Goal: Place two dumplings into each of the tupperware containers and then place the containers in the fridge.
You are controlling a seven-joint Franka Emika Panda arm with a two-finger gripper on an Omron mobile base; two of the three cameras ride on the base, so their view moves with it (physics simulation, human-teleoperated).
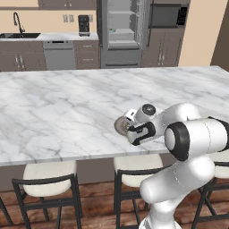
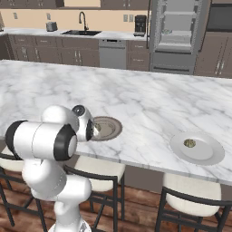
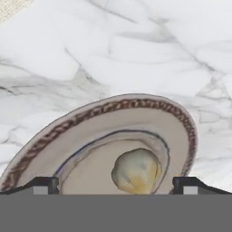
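Note:
A tan dumpling [image 3: 136, 171] lies in the well of a round beige plate with a brown patterned rim [image 3: 136, 106]. My gripper [image 3: 116, 185] hangs just above it, open, one fingertip on each side of the dumpling and touching nothing. That plate [image 1: 120, 125] [image 2: 108, 128] sits near the front edge of the marble counter, partly hidden by my hand [image 1: 142, 131]. A second dumpling [image 2: 189, 143] rests on a white plate [image 2: 204, 154] to the right. The fridge [image 1: 120, 31] [image 2: 179, 27] stands open at the back. The tupperware containers are out of view.
The marble island counter [image 1: 67, 103] runs wide to the left and back. Black-framed stools [image 1: 49, 179] stand under its front edge. Along the back wall are a sink [image 2: 81, 31], a coffee machine [image 1: 83, 24] and a built-in microwave [image 1: 167, 15].

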